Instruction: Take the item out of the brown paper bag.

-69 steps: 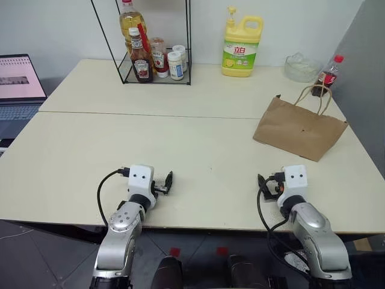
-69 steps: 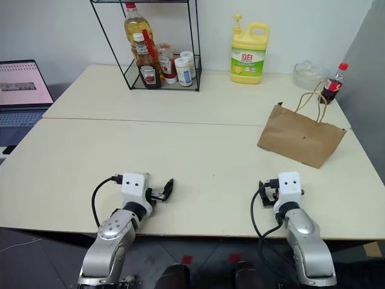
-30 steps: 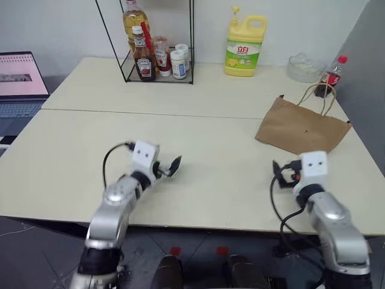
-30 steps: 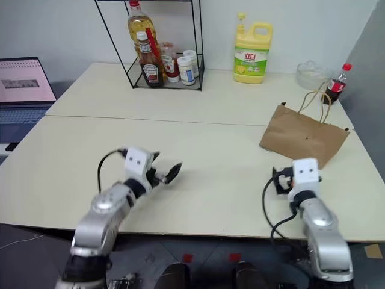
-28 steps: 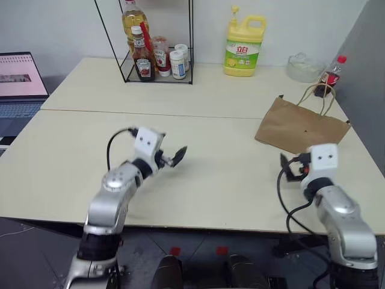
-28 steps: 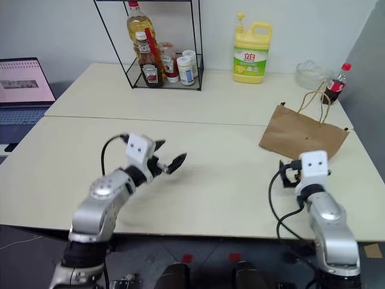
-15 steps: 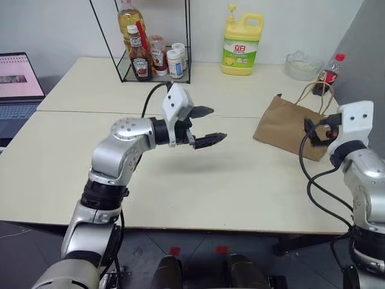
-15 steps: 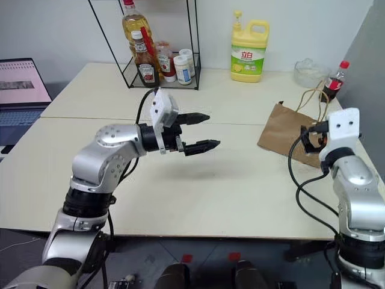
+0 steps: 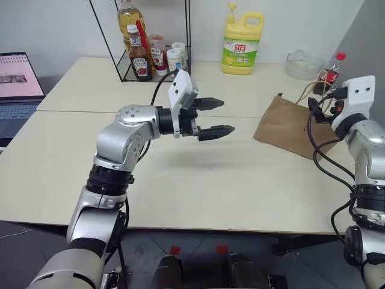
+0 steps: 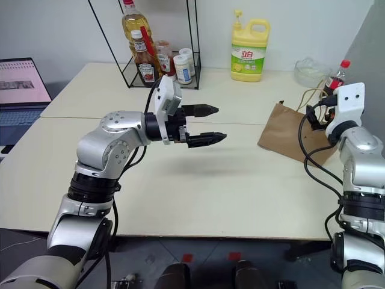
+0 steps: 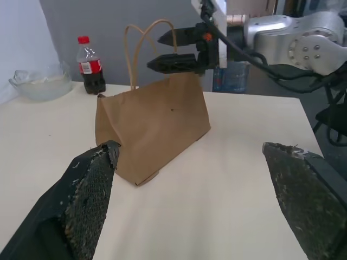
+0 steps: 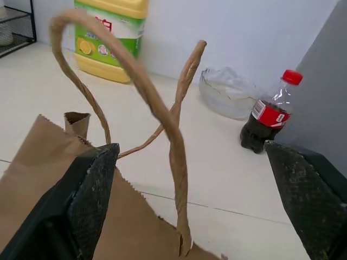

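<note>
Plain brown kraft paper bag with cord handles [image 9: 298,129]: on the table's right, unopened, its item hidden from me. My right gripper [image 11: 172,50]: spread, empty, beside the handles. My left gripper [image 9: 215,117]: spread, empty, well apart. Extraction not begun.

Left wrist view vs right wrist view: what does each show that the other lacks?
Left wrist view alone: the whole brown paper bag on the table, with the open right tool beside its handles.
Right wrist view alone: the yellow detergent jug, with the handles close up.
Both: the bag, the cola bottle and the glass bowl.
</note>
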You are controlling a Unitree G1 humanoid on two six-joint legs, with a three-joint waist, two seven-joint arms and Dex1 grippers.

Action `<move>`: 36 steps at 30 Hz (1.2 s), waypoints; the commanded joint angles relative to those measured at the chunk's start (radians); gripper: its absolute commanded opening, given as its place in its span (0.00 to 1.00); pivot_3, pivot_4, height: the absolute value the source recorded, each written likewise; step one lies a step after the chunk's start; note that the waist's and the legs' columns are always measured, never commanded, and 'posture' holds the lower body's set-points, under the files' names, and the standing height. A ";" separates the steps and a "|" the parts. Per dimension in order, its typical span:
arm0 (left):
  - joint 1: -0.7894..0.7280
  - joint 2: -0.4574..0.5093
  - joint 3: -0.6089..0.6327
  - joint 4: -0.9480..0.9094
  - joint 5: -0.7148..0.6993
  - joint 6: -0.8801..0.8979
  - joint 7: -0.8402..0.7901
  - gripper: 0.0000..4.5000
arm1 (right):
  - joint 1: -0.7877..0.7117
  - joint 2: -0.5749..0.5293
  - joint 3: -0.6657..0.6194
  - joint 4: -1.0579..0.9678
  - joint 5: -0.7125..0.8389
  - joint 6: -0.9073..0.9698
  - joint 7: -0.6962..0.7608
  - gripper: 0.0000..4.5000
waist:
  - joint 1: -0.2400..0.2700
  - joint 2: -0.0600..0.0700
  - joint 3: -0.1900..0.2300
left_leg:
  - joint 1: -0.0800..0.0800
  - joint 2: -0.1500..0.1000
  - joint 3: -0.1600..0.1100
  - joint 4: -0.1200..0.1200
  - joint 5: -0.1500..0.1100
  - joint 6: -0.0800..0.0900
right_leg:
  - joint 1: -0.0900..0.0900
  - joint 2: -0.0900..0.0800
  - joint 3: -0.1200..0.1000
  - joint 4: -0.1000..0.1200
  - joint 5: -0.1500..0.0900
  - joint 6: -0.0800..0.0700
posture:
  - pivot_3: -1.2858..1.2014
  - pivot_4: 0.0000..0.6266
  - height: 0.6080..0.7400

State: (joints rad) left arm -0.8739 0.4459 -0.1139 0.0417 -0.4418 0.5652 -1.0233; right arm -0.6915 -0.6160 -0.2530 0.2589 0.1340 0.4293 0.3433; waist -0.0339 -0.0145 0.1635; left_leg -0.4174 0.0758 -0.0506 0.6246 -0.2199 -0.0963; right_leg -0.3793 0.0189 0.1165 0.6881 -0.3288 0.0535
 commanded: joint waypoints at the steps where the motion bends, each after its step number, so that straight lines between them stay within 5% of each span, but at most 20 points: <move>1: -0.011 0.015 0.019 -0.039 -0.003 -0.007 0.001 1.00 | -0.070 -0.026 0.004 0.087 -0.015 -0.089 0.015 1.00 | 0.000 0.001 0.001 | 0.000 0.000 0.000 0.000 0.000 0.000 | 0.000 0.000 0.000 0.000 0.000 0.000 | 0.52 0.24 1.00; 10: 0.015 0.047 0.033 -0.082 -0.012 0.013 0.023 1.00 | -0.165 -0.050 0.028 0.254 -0.009 -0.163 0.099 1.00 | -0.001 0.004 0.003 | 0.000 0.000 0.000 0.000 0.000 0.000 | 0.000 0.000 0.000 0.001 0.000 0.000 | 0.52 0.24 1.00; 36: 0.007 0.066 0.052 -0.067 -0.003 0.007 0.063 1.00 | -0.130 -0.088 -0.048 0.148 0.169 0.038 0.230 1.00 | 0.000 0.005 0.004 | 0.000 -0.001 0.000 0.001 0.000 0.000 | 0.000 -0.001 0.000 0.002 0.000 0.000 | 0.52 0.24 1.00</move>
State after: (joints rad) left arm -0.8465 0.5032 -0.0905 0.0006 -0.4423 0.5809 -0.9693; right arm -0.7959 -0.6979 -0.2662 0.4544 0.2720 0.4700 0.5657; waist -0.0340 -0.0094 0.1679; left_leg -0.4172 0.0750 -0.0502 0.6257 -0.2198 -0.0965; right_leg -0.3794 0.0179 0.1166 0.6899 -0.3287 0.0535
